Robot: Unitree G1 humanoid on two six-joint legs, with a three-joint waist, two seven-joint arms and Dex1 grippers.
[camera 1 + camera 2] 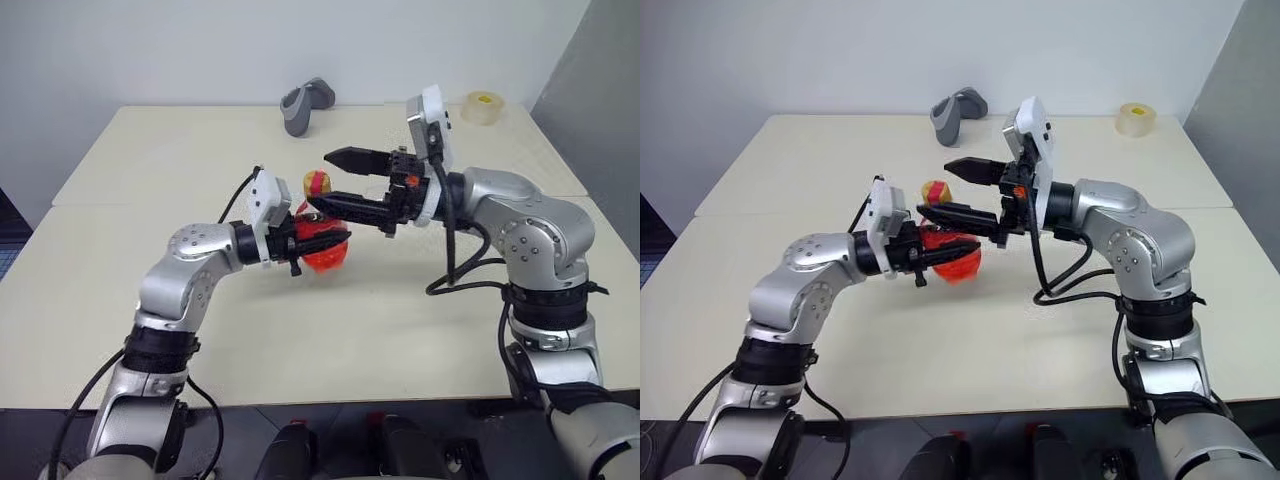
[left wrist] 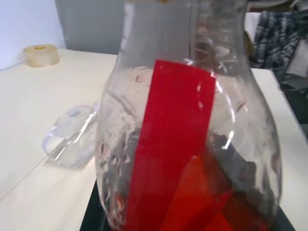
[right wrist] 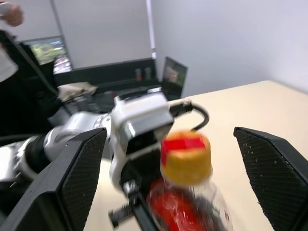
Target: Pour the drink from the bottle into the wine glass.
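My left gripper (image 1: 296, 246) is clamped around the belly of the bottle (image 1: 322, 240), holding it up above the table (image 1: 150, 180), near its middle. The red drink (image 2: 216, 211) sits low inside it, and the red-and-yellow cap (image 3: 186, 157) is on, so nothing is poured yet. My right gripper (image 1: 328, 180) has its jaws spread wide on either side of that cap, touching nothing. I judge uncapping comes next, then pouring. The wine glass (image 2: 70, 137) seems to lie on its side, empty.

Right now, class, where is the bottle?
The bottle sits near the table's middle in the head views, gripped by the shut left hand, its cap between the open right hand's fingers.
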